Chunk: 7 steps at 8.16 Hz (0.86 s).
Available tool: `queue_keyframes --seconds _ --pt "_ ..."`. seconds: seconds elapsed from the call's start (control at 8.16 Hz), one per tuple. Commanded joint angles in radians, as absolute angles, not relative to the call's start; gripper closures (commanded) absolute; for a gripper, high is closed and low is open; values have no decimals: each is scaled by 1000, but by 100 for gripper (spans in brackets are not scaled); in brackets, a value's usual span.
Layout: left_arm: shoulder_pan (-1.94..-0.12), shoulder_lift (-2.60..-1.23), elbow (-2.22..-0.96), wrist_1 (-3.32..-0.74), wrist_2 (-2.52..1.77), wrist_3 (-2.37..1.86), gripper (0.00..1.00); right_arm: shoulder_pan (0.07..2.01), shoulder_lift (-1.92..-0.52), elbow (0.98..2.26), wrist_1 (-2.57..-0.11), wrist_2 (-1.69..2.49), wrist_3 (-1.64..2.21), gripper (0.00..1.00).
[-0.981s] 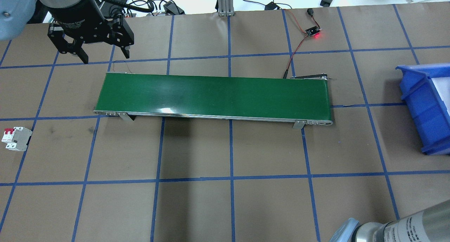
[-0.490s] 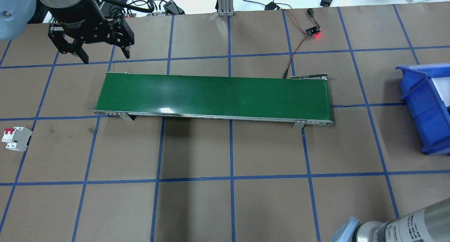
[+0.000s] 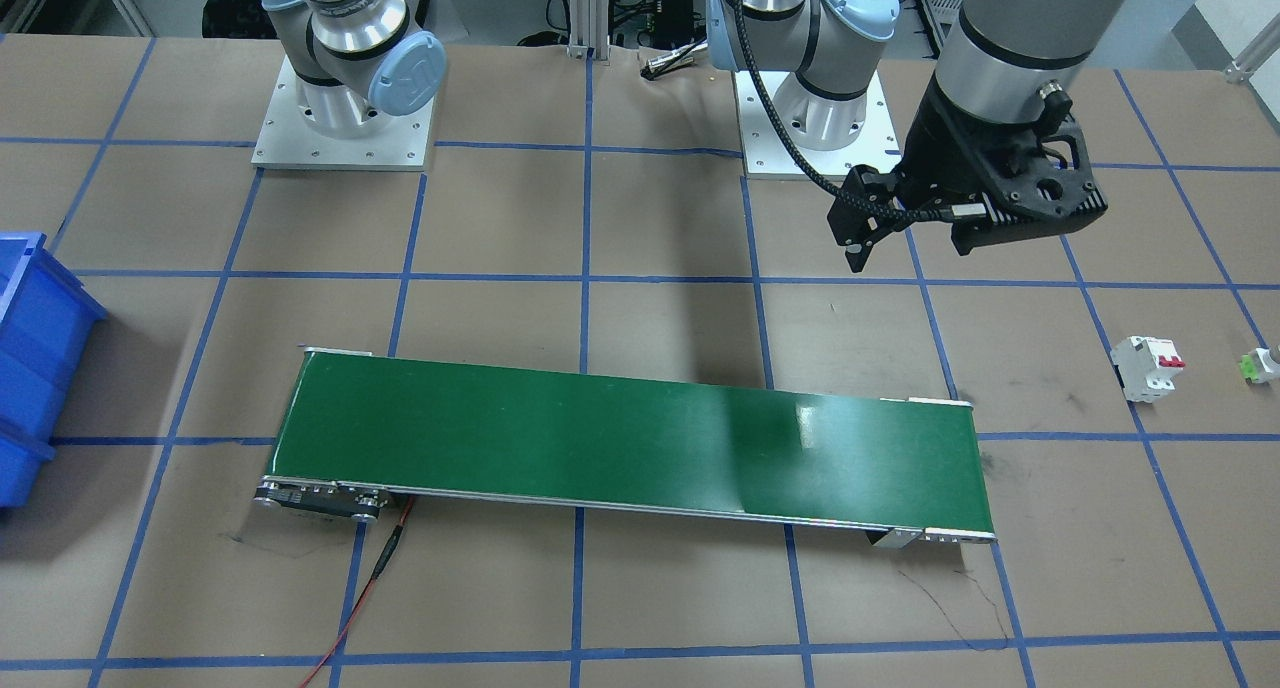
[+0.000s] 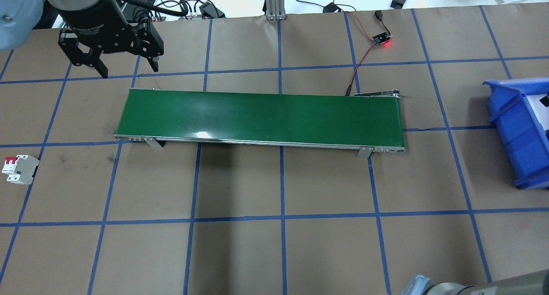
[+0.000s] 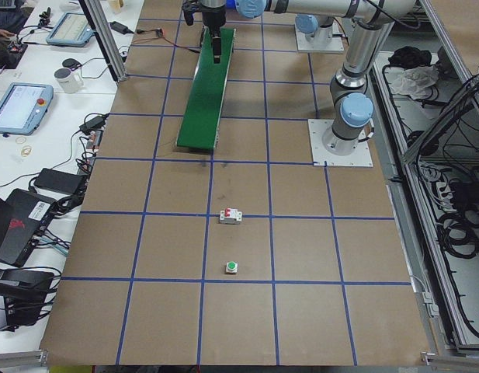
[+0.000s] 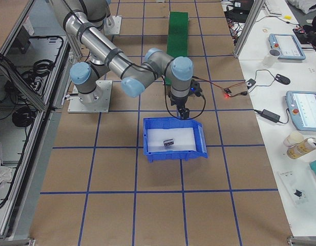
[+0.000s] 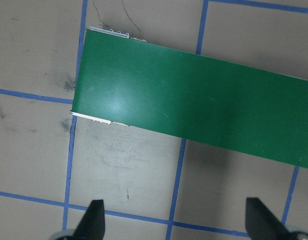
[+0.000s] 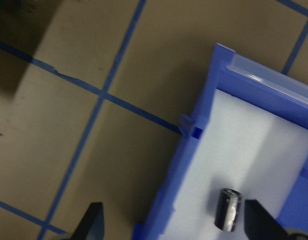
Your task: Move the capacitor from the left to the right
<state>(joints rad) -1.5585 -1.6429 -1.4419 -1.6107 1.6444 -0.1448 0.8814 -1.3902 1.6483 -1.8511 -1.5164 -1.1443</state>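
The capacitor [image 8: 227, 209], a small dark cylinder with a pale stripe, lies on its side on the white liner inside the blue bin [image 8: 203, 150]. It also shows in the exterior right view [image 6: 168, 142]. My right gripper [image 8: 174, 225] is open and empty above the bin's rim on the conveyor side [image 6: 182, 111]. The capacitor lies below it, close to one finger. My left gripper [image 4: 129, 71] is open and empty, hovering just behind the left end of the green conveyor [image 4: 261, 117]. Its wrist view [image 7: 176, 225] shows only belt and table.
The blue bin [image 4: 514, 127] stands on the right part of the table. A white breaker with red switches [image 4: 19, 169] and a tiny green-and-white part [image 3: 1258, 365] lie at the far left. A sensor board with a red light [image 4: 381, 40] and its wires sit behind the conveyor.
The right arm's forearm has slid lower and mostly out of the overhead view's bottom right corner. The left gripper has not moved and stays open.
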Motion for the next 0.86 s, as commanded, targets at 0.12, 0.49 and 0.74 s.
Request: queue_keyframes --seconds 0.12,0.49,0.74 --pt "-1559 -1643 -1442 -1611 1644 -146 0 1200 -1600 1539 -1496 -1529 -661 0" --pt "-1557 -1643 -1442 -1611 1643 -146 0 1499 -1652 1534 -1451 -1531 -287 0" --pt "-1559 -1643 -1440 -1611 1643 -144 0 1624 -1655 1535 -1439 -1525 -87 0"
